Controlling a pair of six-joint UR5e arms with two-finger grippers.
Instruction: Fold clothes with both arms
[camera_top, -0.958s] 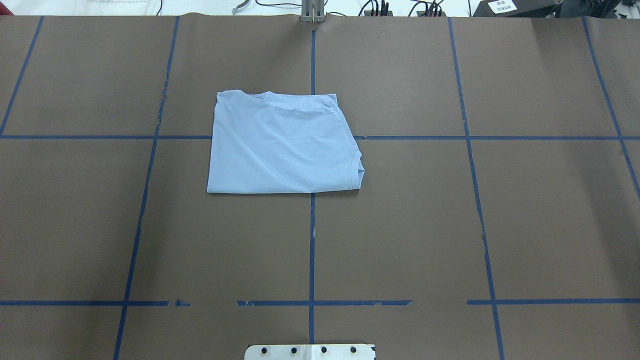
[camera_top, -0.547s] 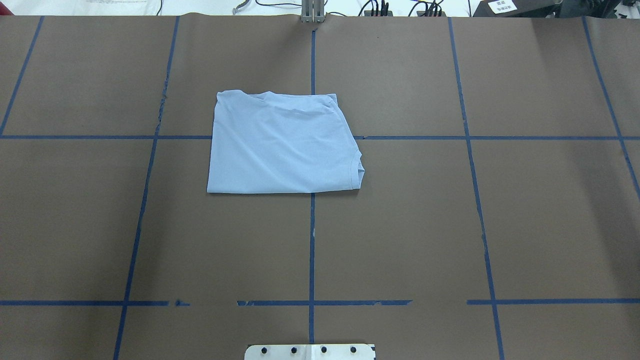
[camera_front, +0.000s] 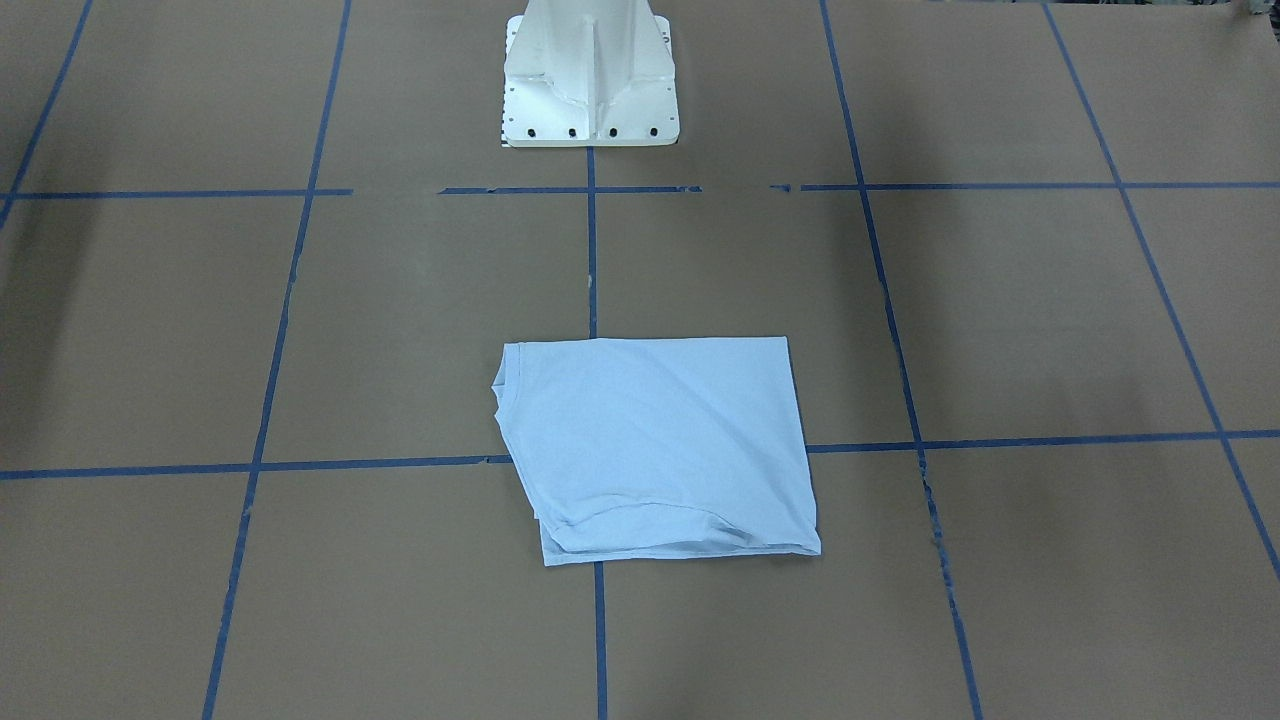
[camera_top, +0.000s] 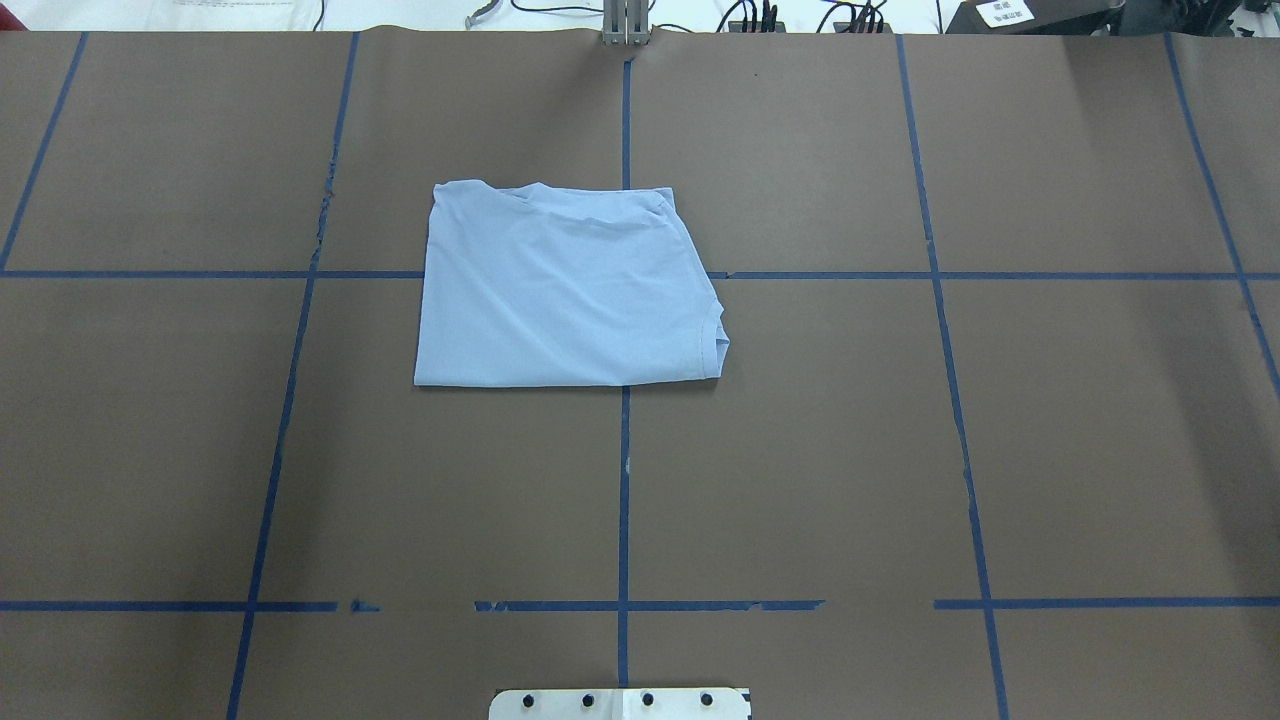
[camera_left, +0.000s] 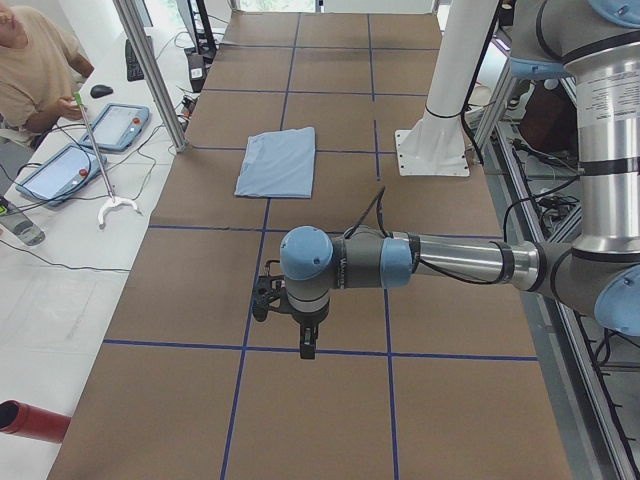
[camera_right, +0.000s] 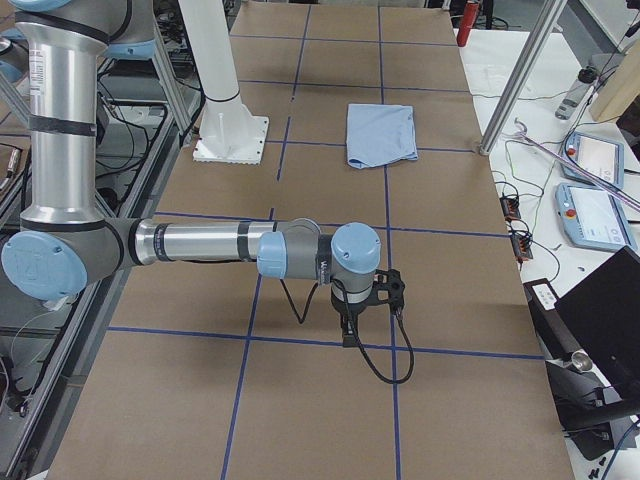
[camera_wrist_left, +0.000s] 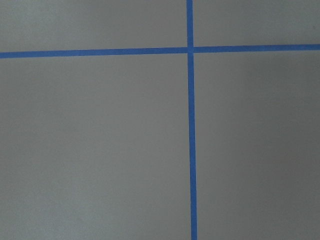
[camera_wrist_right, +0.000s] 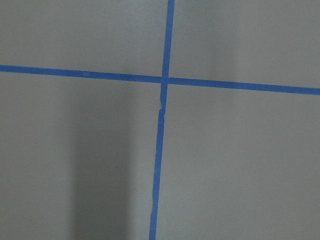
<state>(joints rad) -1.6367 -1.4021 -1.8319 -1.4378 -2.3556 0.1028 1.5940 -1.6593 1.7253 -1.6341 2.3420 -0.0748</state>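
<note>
- Showing the light blue T-shirt (camera_top: 565, 295) lying flat as a folded, roughly square packet on the brown table cover (camera_top: 900, 450), covering a crossing of the blue tape lines (camera_top: 623, 500).
- Turning the ribbed collar (camera_top: 718, 335) toward the robot's right, at the packet's near corner.
- Sitting out in front of the white pedestal base (camera_front: 590, 90), apart from it and shifted slightly toward the robot's left.
- Stretching the left arm (camera_left: 440, 262) out low over the table's left end, well apart from the shirt, with the left gripper (camera_left: 305, 340) pointing down near a tape crossing.
- Mirroring that at the other end with the right arm (camera_right: 200, 243) and the right gripper (camera_right: 349, 335), likewise well apart from the shirt.
- Leaving the finger spacing of both grippers impossible to tell, seen only from the side views.
- Filling both wrist views with cover and crossed tape only.
</note>
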